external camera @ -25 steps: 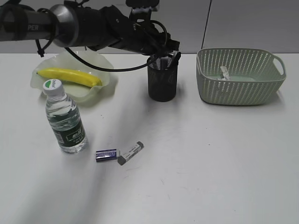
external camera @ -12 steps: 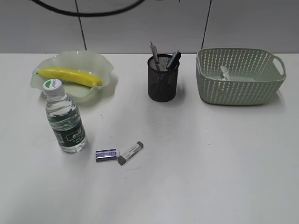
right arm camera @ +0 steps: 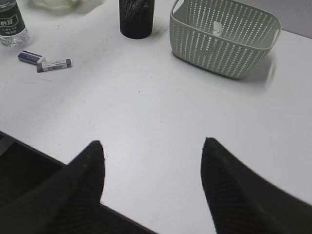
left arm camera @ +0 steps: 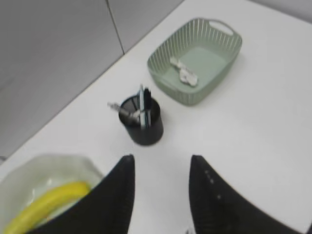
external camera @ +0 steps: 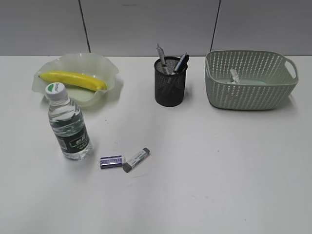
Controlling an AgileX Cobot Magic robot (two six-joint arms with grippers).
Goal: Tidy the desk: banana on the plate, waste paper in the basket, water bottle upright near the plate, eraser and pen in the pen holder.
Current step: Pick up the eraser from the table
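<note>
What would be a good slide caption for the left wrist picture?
Open black gripper hangs empty above white desk, over black mesh pen holder, pale green perforated basket and yellow banana.

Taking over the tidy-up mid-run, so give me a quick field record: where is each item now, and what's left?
banana: on plate
water bottle: upright, near plate
waste paper: in basket
pens: in pen holder
erasers: two, on desk beside bottle
left gripper: open, empty
right gripper: open, empty
remaining: erasers

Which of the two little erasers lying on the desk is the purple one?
The left eraser, nearer the water bottle; the other eraser beside it is grey and white.
</note>
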